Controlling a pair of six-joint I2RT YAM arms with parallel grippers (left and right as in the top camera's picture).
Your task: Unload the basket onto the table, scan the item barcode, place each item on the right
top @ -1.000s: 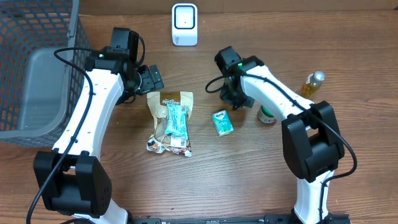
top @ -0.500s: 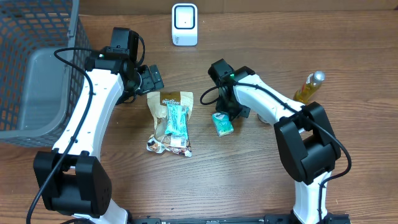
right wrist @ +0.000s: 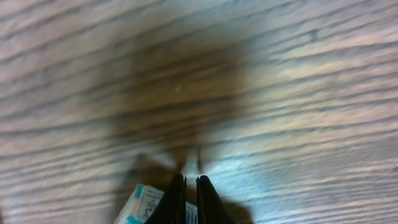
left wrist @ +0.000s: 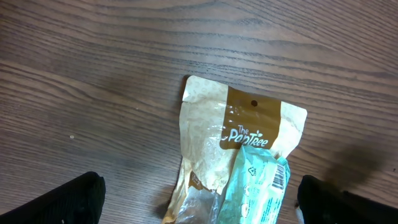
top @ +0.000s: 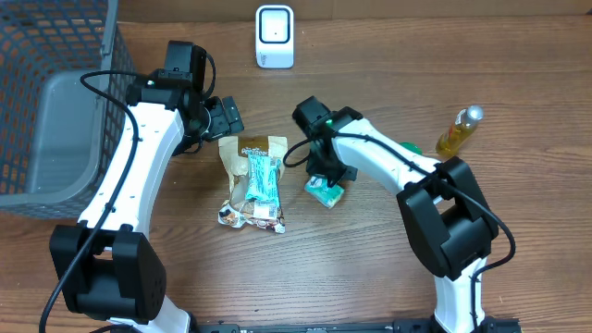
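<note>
Two hands: right hand (right wrist: 189, 186) clenched, empty, tips on the small teal packet (top: 326, 192) lying flat on the desk (top: 370, 268); left hand (top: 225, 117) released. We judge the packet light, soft and slippery; pinch its long edges.

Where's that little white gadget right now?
In the overhead view the white gadget stands near the table's far edge, about midway across, beyond the brown snack pouch.
</note>
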